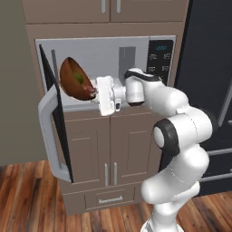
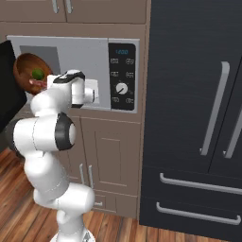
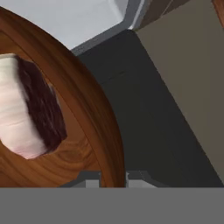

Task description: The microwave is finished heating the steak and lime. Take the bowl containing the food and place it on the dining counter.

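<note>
Bowl [image 1: 74, 79] tilted in gripper [image 1: 96, 92] pinch

Close up on the bowl [image 3: 94, 118], glossy reddish-brown wood grain curving across the left half. Steak [image 3: 30, 111] lying inside, pale fat edge leftward, dark red face rightward. Gripper [image 3: 113, 177] fingertips [image 3: 89, 178] straddling the bowl's rim at the bottom, clamped on it. Beyond the rim, dark microwave [image 3: 148, 118] door, pale interior above.

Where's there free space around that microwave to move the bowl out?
The microwave cavity behind the bowl is bare. It's crowded at the opening's left: the tilted bowl, gripped at its rim by the gripper, sits close beside the open door.
</note>
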